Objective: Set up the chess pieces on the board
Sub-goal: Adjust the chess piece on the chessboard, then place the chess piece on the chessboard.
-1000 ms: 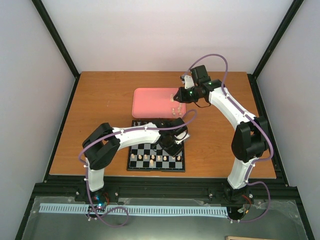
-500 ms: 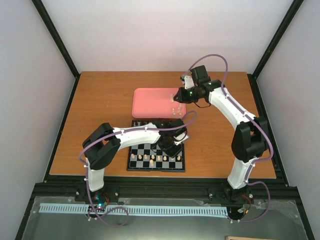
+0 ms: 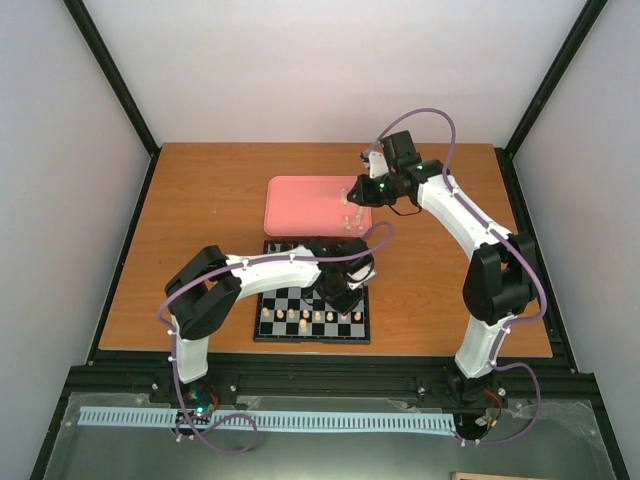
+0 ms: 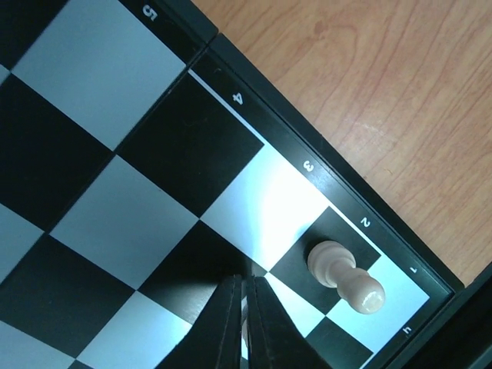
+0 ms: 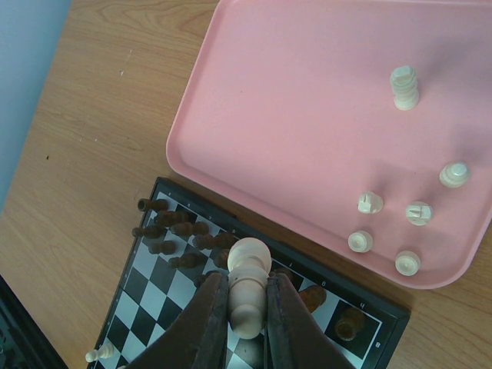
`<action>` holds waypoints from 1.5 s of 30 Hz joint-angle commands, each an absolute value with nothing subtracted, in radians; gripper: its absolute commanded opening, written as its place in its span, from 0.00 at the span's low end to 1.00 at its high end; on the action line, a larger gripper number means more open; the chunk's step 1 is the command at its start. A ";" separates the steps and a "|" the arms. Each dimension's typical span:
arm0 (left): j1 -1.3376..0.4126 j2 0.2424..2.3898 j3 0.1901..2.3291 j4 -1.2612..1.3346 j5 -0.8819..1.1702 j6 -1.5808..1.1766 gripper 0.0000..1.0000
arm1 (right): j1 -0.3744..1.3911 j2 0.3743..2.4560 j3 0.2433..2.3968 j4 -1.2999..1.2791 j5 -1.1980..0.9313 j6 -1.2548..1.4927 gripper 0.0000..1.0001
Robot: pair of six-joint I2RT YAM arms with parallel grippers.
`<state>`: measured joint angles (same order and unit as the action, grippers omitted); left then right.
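Nearest to us, our left gripper hangs low over the board with its fingers nearly pressed together. We cannot tell if anything is pinched there, and a white pawn stands just beside it by the board's right edge. Farther out, our right gripper is squeezed on a cream piece, held upright above the pink tray's right side, and more chess pieces sit in the tray.
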<state>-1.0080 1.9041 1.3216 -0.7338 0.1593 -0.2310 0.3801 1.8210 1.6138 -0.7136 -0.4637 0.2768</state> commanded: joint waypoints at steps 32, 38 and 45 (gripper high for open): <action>-0.684 1.599 1.392 -0.822 0.002 -0.269 0.21 | 0.246 1.766 1.783 -0.750 -0.631 0.301 0.11; -0.486 1.578 1.414 -0.818 0.063 -0.248 0.23 | 0.245 1.726 1.755 -0.751 -0.916 0.304 0.11; -0.358 1.611 1.432 -0.786 0.134 -0.242 0.23 | 0.246 1.588 1.527 -0.639 -1.146 0.340 0.11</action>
<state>-0.4126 1.5887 1.3884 -0.7891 0.0650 -0.2565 0.2466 1.6585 1.6138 -0.6922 -0.9569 0.3252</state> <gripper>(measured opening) 0.231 0.117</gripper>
